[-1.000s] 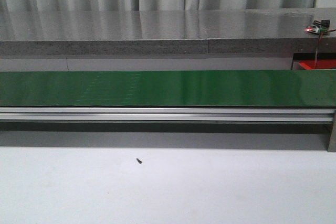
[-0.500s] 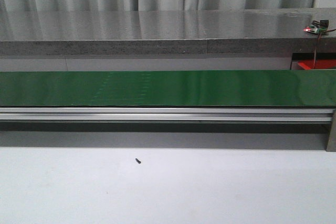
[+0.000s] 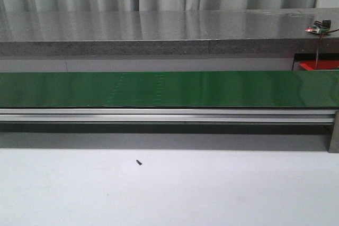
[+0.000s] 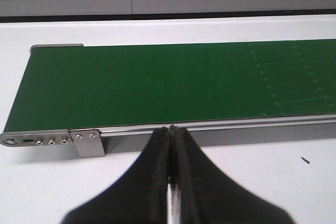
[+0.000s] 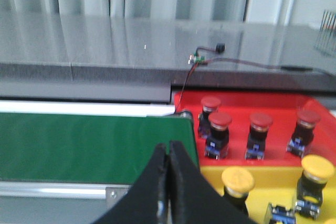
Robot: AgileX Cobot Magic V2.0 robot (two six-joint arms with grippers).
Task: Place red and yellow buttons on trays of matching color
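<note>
In the right wrist view a red tray (image 5: 278,106) holds several red buttons (image 5: 218,134) standing upright, and a yellow tray (image 5: 273,179) beside it holds yellow buttons (image 5: 237,183). Both trays sit at the end of the green belt (image 5: 89,145). My right gripper (image 5: 168,149) is shut and empty, held back in front of the belt and the trays. My left gripper (image 4: 171,129) is shut and empty too, held in the air short of the belt's near rail (image 4: 210,125). A corner of the red tray (image 3: 319,65) shows in the front view. No button lies on the belt (image 3: 169,89).
A long grey counter (image 3: 159,30) runs behind the belt, with a small circuit board and its wire (image 3: 319,28) at the right. A small black screw (image 3: 139,162) lies on the white table (image 3: 169,194) in front of the conveyor. A metal bracket (image 4: 86,142) holds the rail.
The faint pale marks on the green belt have drifted to the right, so the belt is running. Neither gripper shows in the earlier frames.
</note>
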